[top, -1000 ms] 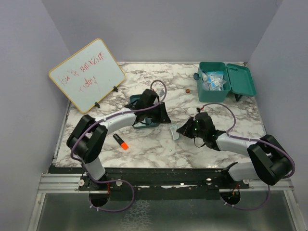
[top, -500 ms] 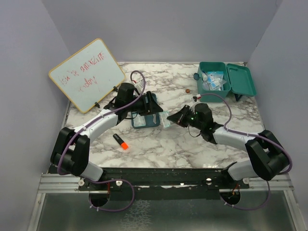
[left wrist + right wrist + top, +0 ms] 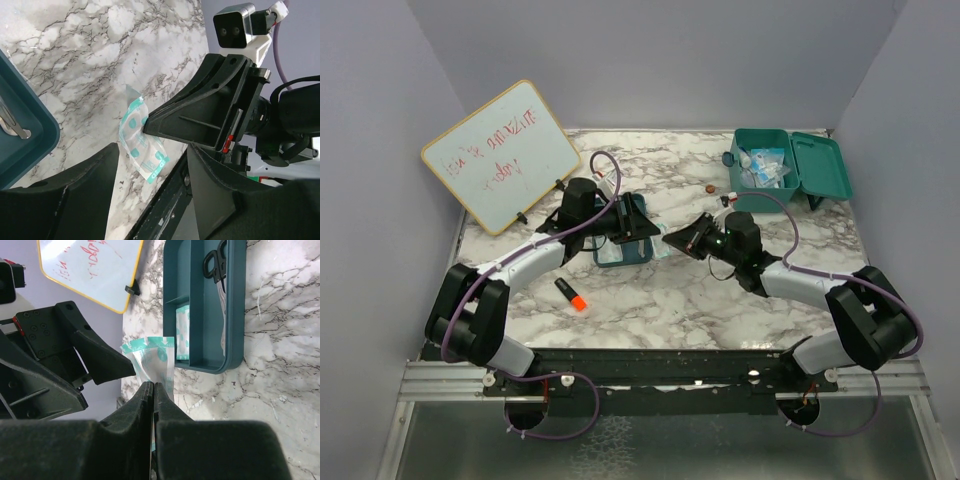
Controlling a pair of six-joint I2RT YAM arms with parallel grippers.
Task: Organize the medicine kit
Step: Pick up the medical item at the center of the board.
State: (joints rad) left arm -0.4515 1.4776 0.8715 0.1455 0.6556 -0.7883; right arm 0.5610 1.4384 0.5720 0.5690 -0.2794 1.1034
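Teal-and-white sachet [image 3: 152,357] is about to change hands; a second ago your left hand [image 3: 152,160] was nearly closed at the flat teal tray [image 3: 620,255], and now its fingers stand wide apart with nothing between them; it has drawn back toward the left edge of the desk [image 3: 650,300]. Your right hand [image 3: 153,390] is pinched tight on the lower edge of the sachet and has carried it up from the middle of the desk to just beside the tray's right end; the sachet hangs above the marble, not resting on it.

By my reading the handover is still to come, and then the sachet is ready to travel to the medicine kit [image 3: 760,200]; that kit sits at the far right corner of the desk, lid thrown open to the right, with white and blue items already inside.

Around you: the tray holds black-handled scissors [image 3: 218,262] and another sachet; an orange marker [image 3: 572,295] lies near the front left; a whiteboard [image 3: 500,155] leans at the far left corner; a small reddish-brown item [image 3: 710,187] lies just left of the kit, close to the path; your open left fingers flank the sachet closely, so close them on it before swinging.
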